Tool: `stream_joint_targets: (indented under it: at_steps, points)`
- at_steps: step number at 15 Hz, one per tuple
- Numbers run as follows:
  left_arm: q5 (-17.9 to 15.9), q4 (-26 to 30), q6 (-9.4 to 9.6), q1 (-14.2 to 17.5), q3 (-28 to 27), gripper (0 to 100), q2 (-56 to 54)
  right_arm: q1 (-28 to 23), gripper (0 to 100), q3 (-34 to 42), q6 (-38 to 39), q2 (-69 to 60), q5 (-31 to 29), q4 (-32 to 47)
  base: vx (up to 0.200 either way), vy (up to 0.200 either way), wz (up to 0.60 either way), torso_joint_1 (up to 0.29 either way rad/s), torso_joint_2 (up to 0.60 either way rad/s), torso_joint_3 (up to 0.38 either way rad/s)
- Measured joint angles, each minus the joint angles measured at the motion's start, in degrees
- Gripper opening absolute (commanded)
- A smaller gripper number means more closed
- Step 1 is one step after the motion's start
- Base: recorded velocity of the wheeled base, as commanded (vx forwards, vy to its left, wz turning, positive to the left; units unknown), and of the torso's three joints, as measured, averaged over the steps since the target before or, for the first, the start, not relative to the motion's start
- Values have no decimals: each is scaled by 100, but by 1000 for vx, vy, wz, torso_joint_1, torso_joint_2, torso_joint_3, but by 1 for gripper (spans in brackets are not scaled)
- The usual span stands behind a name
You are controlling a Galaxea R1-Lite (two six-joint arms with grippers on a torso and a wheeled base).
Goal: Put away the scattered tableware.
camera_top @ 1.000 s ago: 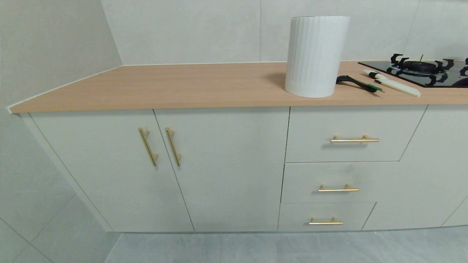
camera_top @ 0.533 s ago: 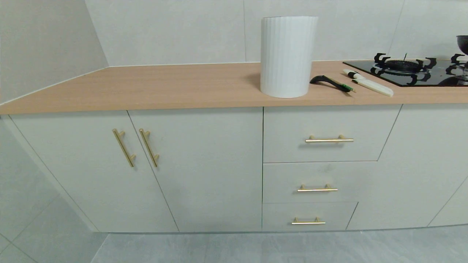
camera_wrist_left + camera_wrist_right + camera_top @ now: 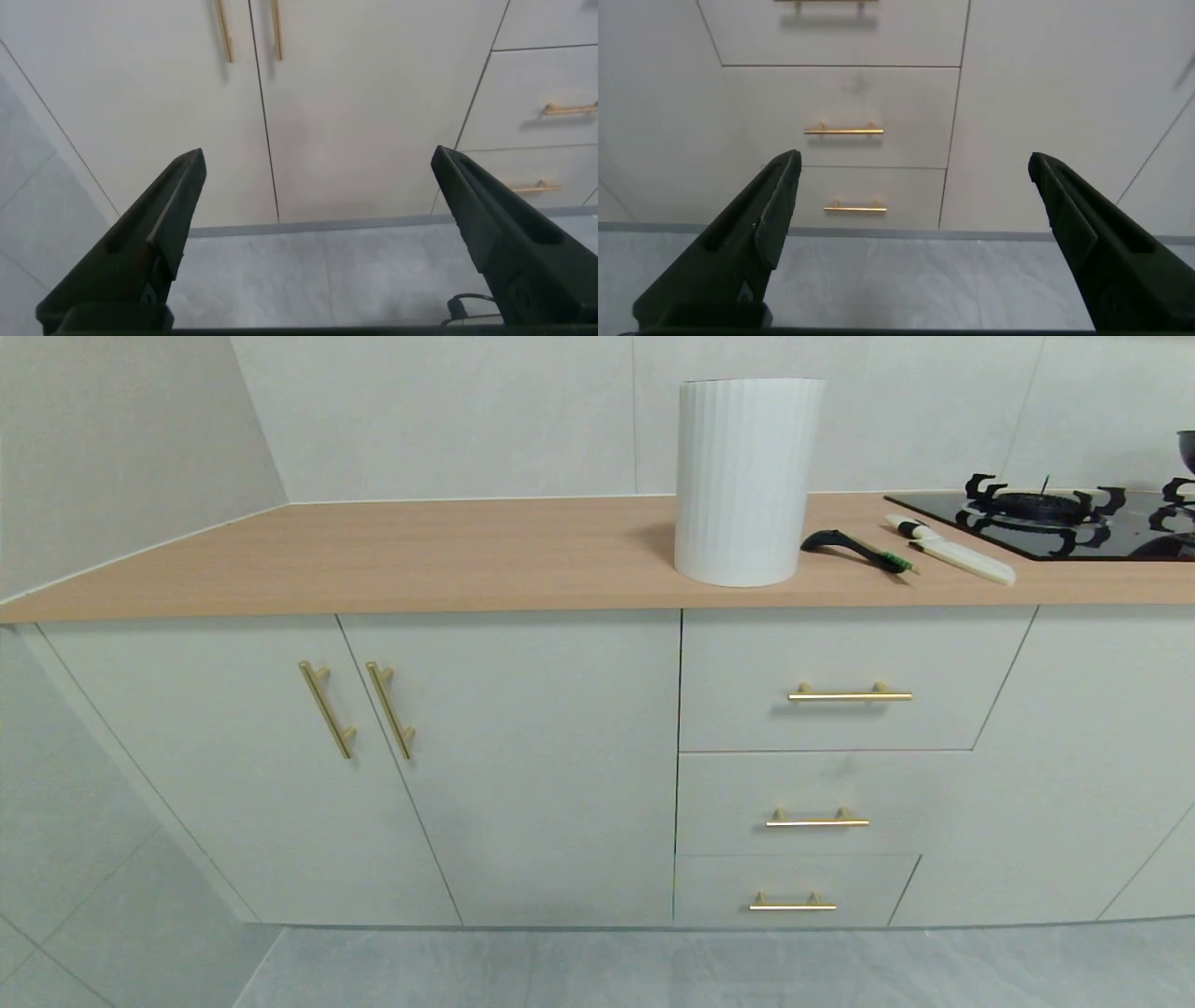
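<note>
A black scoop with a green-tipped handle [image 3: 857, 550] and a white knife with a black band [image 3: 952, 550] lie on the wooden counter [image 3: 420, 555], right of a tall white ribbed cylinder container [image 3: 745, 481]. My left gripper [image 3: 313, 177] hangs low and open, facing the double cabinet doors [image 3: 262, 103] and the floor. My right gripper [image 3: 910, 177] is open too, low in front of the lower drawers [image 3: 845, 117]. Nothing is between the fingers of either one.
A black gas hob [image 3: 1064, 518] sits at the counter's right end, with a dark pot edge [image 3: 1186, 439] at the frame's border. Below are two doors with gold handles [image 3: 359, 709] and three stacked drawers [image 3: 845, 695]. Grey tiled floor [image 3: 653, 971] lies in front.
The head camera swung right between the first two frames, then slightly back left, shifting the whole scene. Nothing on the counter has moved.
</note>
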Motion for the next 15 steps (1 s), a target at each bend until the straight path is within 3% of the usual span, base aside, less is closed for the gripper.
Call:
stream_joint_targets:
  at_steps: [15]
  points:
    - [-1, 0, -20, 0, 0, 100, 0, 0, 100, 2, 49, 0, -15, -9, 0, 0, 0, 0, 0, 0]
